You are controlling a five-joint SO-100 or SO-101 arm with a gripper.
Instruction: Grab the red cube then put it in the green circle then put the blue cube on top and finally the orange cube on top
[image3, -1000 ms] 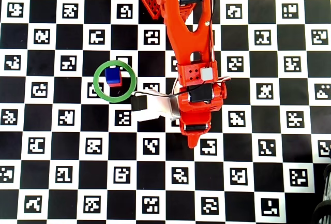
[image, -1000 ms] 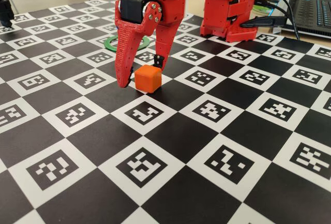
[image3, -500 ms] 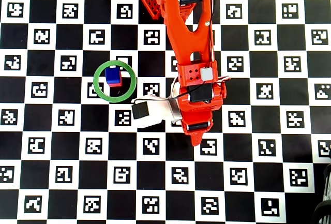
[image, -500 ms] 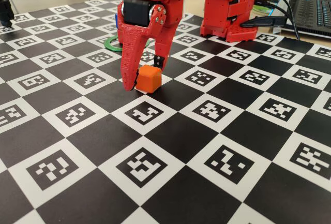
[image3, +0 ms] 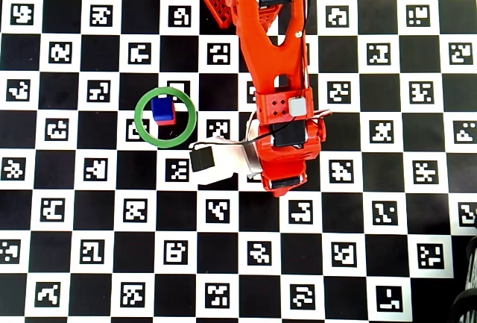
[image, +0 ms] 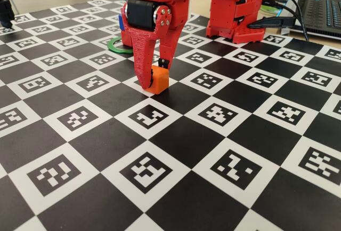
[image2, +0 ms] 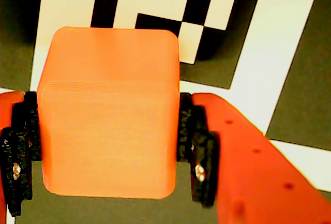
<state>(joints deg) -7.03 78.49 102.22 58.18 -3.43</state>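
Note:
The orange cube stands on the checkered board, and my red gripper is shut on it, one finger on each side. In the wrist view the cube fills the gap and both black pads press its sides. In the overhead view the arm hides the orange cube. The green circle lies left of the arm, with the blue cube stacked on the red cube inside it. In the fixed view part of the ring and a sliver of the blue cube show behind the gripper.
The red arm base stands at the back of the board. A laptop and black cables lie at the back right. A black object sits at the far left edge.

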